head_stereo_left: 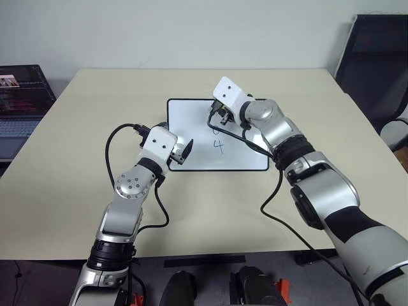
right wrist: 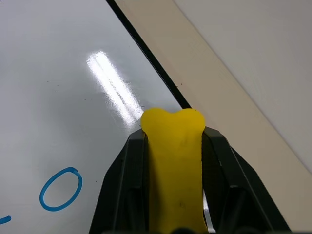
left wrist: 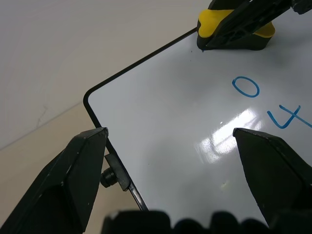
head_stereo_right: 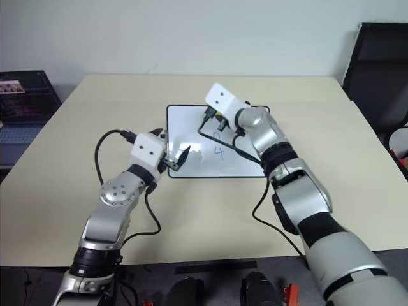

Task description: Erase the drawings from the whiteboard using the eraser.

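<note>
- Nearest us, at the whiteboard's (head_stereo_left: 191, 137) near-left corner, our left end effector (head_stereo_left: 180, 152) sits with its fingers spread apart, grasping nothing, one finger out over the frame, the other over the board.
- Mid-board, we see the drawings (left wrist: 246, 87) only partly gone: a blue "0" and a "4" remain to wipe.
- Farther on the tabletop (head_stereo_left: 95, 115), near the board's far edge, our right end effector (right wrist: 173, 161) is clenched on the eraser (right wrist: 174, 146); above the "0" we judge the board clean.
</note>
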You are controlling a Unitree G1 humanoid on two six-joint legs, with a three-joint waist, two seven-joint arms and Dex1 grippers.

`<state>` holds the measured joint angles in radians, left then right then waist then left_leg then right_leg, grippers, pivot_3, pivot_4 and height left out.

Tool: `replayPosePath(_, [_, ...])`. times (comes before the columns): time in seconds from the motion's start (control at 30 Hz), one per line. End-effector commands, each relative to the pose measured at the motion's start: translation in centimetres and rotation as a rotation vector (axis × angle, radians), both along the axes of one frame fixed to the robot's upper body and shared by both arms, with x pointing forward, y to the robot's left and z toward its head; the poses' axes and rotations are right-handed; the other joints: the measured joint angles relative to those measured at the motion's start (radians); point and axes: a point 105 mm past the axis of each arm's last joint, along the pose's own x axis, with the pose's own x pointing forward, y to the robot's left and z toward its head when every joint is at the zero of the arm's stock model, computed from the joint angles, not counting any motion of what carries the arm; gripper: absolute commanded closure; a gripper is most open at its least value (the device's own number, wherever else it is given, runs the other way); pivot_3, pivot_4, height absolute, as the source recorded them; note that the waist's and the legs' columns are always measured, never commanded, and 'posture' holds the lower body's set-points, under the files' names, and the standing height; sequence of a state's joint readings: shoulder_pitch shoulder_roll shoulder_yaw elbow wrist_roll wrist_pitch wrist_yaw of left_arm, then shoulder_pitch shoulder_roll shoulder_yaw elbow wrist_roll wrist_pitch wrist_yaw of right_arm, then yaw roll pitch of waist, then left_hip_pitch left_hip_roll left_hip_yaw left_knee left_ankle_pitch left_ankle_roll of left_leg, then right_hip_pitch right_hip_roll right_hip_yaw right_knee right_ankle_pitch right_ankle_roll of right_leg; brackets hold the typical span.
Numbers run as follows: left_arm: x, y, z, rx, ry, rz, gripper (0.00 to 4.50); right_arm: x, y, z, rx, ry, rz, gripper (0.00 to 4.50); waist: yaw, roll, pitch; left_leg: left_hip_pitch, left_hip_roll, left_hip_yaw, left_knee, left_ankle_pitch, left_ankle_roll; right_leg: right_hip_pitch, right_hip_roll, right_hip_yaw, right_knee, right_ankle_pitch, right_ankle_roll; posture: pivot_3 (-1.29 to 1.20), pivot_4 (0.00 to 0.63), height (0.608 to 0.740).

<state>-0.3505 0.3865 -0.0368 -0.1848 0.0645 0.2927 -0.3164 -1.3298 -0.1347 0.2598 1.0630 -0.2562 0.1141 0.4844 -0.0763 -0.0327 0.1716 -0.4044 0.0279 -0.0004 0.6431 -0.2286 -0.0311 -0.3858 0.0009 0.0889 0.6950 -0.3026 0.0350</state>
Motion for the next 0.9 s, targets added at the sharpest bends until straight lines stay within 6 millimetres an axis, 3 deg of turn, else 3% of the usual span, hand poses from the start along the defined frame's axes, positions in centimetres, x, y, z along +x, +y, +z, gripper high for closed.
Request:
replayPosePath(0.03, [-0.3, -0.3, 1.1, 0.003, -0.052, -0.007, 0.0, -0.1, -0.5, -1.0, -0.049, 0.022, 0.003, 3.4, -0.001, 0.0, 0.0, 0.0, 0.0, 0.0, 0.0, 0.0, 0.0, 0.0, 0.0, 0.0, 0.0, 0.0, 0.0, 0.0, 0.15, 0.74])
replayPosePath(0.27, [-0.3, 0.0, 1.1, 0.007, -0.052, 0.003, 0.0, -0.6, -0.6, -2.6, -0.08, 0.064, 0.03, 3.4, -0.006, 0.0, 0.0, 0.001, 0.0, 0.0, 0.0, 0.0, 0.0, 0.0, 0.0, 0.0, 0.0, 0.0, 0.0, 0.0, 0.15, 0.74])
replayPosePath(0.63, [-0.2, 0.0, 1.0, 0.004, -0.05, 0.006, 0.0, -0.7, -3.5, -3.9, -0.11, 0.1, -0.009, 3.4, -0.001, 0.0, 0.0, 0.001, 0.0, 0.0, 0.0, 0.0, 0.0, 0.002, 0.0, 0.0, -0.001, 0.0, 0.0, 0.0, 0.15, 0.74])
replayPosePath(0.9, [-0.1, -0.3, 1.0, 0.003, -0.05, -0.009, 0.0, -0.7, -1.2, -2.6, -0.091, 0.071, 0.022, 3.4, -0.002, 0.0, 0.0, 0.003, 0.0, 0.0, 0.0, 0.0, 0.0, 0.002, 0.0, 0.0, -0.001, 0.0, 0.0, 0.0, 0.15, 0.74])
